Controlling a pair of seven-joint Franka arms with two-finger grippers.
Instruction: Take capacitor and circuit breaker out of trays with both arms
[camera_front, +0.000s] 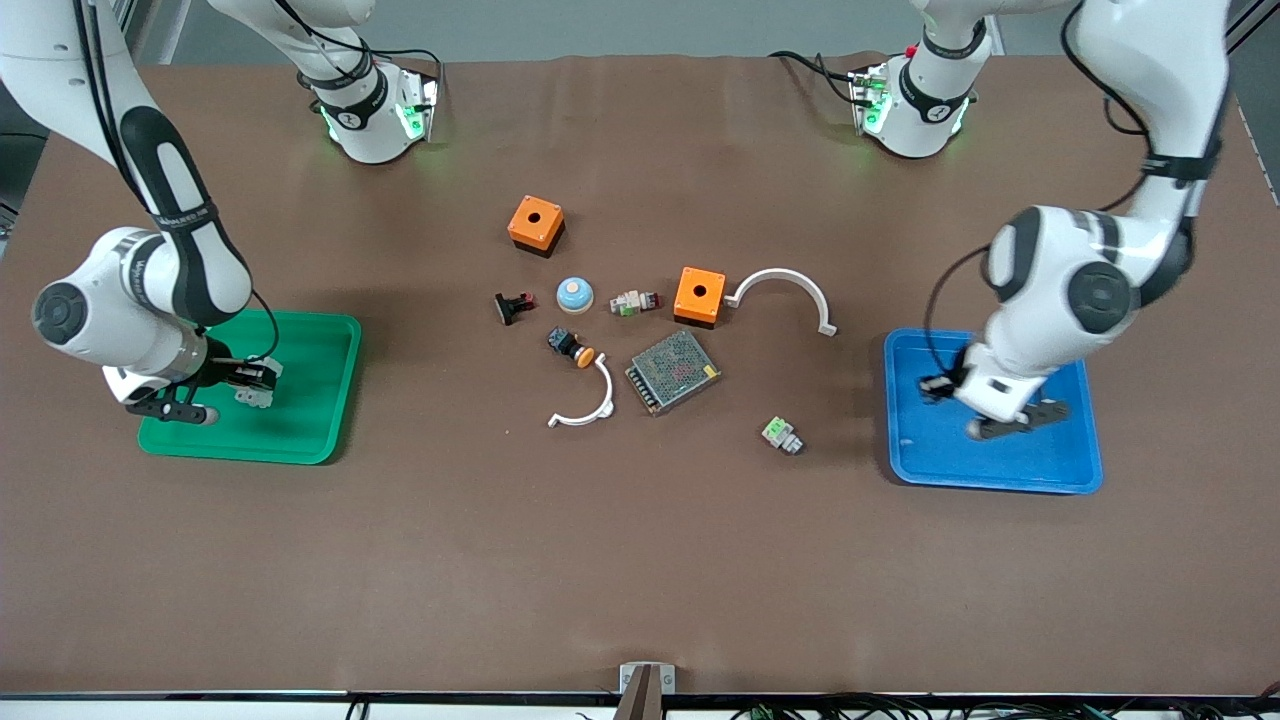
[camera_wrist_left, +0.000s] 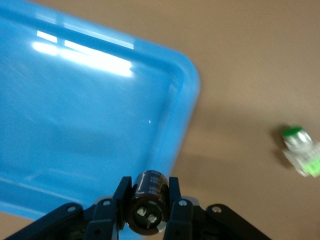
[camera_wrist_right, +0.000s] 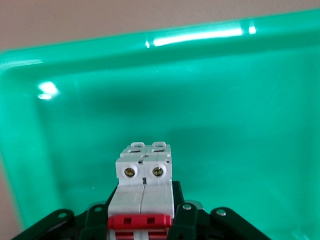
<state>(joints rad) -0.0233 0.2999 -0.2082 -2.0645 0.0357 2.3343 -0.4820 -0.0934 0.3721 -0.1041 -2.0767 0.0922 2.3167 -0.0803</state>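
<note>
My left gripper (camera_wrist_left: 148, 196) is shut on the capacitor (camera_wrist_left: 150, 205), a small dark cylinder with two metal pins on its end. It holds it over the blue tray (camera_wrist_left: 75, 125), near the tray's edge. In the front view this gripper (camera_front: 938, 385) is over the blue tray (camera_front: 1050, 470) at the left arm's end. My right gripper (camera_wrist_right: 144, 210) is shut on the breaker (camera_wrist_right: 144, 180), a white-grey block with red levers, low over the green tray (camera_wrist_right: 230, 100). In the front view the breaker (camera_front: 256, 386) is over the green tray (camera_front: 310, 400).
Between the trays lie two orange boxes (camera_front: 536, 224) (camera_front: 699, 295), a blue-domed button (camera_front: 574, 293), a black-and-red part (camera_front: 514, 306), an orange-capped button (camera_front: 572, 347), a mesh metal box (camera_front: 672, 371), two white arcs (camera_front: 785, 288) (camera_front: 590, 405) and a white-green connector (camera_front: 781, 434).
</note>
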